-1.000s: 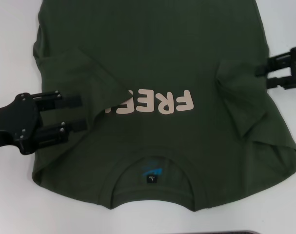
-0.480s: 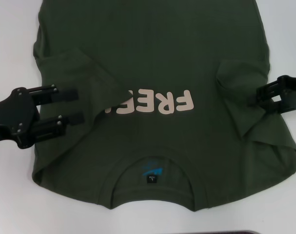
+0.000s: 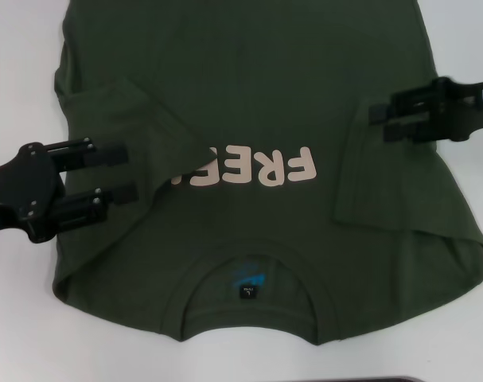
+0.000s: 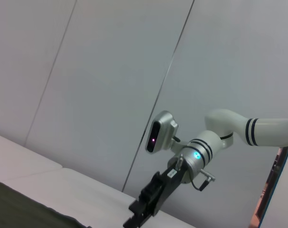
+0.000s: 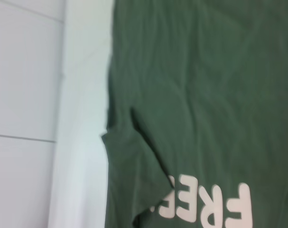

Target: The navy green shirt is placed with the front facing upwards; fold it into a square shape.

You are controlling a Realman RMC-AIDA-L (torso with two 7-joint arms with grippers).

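Left gripper (image 3: 123, 173) spread open over navy green shirt (image 3: 249, 95); right gripper (image 3: 380, 121) hovers over its folded sleeve

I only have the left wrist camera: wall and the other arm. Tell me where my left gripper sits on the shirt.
Observer: In the head view the left gripper is open, over the shirt's left side, over the folded-in left sleeve.
Operator: Report the right one.
Observer: The right gripper is over the top of the folded-in right sleeve.
Operator: Give me the print.
Observer: The chest print faces up, and the left sleeve covers its end.
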